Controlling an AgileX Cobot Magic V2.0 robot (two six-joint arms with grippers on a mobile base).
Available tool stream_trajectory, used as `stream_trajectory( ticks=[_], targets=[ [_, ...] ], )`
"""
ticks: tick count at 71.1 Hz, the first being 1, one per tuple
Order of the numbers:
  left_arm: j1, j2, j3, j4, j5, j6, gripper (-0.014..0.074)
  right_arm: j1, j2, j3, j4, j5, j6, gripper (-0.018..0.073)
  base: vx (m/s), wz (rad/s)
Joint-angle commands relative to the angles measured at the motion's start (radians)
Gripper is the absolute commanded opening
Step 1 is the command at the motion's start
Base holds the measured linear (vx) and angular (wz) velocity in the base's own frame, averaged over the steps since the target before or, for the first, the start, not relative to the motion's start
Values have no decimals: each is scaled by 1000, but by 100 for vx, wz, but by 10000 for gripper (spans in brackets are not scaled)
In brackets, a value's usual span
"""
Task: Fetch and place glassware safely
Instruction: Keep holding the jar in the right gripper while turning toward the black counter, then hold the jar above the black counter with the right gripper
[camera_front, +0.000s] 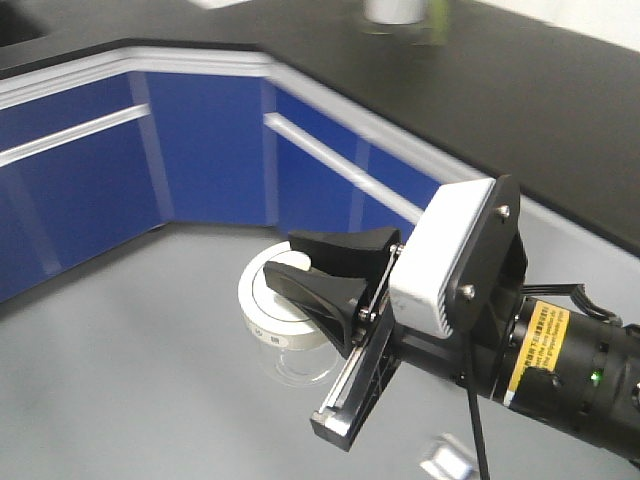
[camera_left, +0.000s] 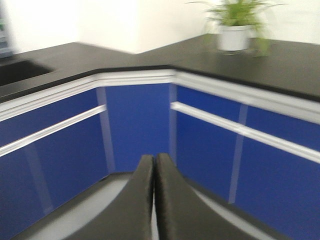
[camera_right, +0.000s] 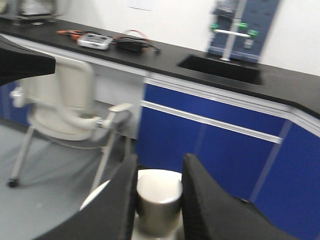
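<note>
The glassware is a small squat clear glass jar with a round cream-white lid. My right gripper is shut on the lid's central knob and holds the jar in the air above the grey floor. In the right wrist view the knob sits between the two black fingers of the right gripper, with the lid's rim showing to the left. My left gripper is shut and empty, its fingers pressed together, facing the blue cabinets.
Blue cabinets under a black counter form a corner ahead. A potted plant stands on the counter. The right wrist view shows a sink with a tap and a white chair on the grey floor. All views are blurred.
</note>
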Motion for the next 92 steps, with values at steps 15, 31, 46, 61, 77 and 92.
stream_trajectory(
  ticks=[15, 31, 46, 61, 77, 92],
  targets=[
    [3, 9, -25, -3, -71, -5, -7, -1, -24, -35, 18, -84, -3, -1, 22, -85],
    [3, 9, -25, -3, -71, -5, -7, -1, -24, -35, 18, -84, -3, -1, 21, -80],
    [3, 9, -25, -3, -71, -5, -7, -1, -24, -35, 18, -84, -3, -1, 19, -74],
    [3, 9, -25, -3, -71, -5, -7, -1, -24, -35, 18, -84, -3, -1, 18, -68],
    [3, 9, -25, -3, -71, -5, -7, -1, -24, -35, 18, -84, -3, -1, 17, -62],
    [3, 9, -25, -3, -71, -5, -7, -1, -24, -35, 18, -84, -3, -1, 16, -42]
  ],
)
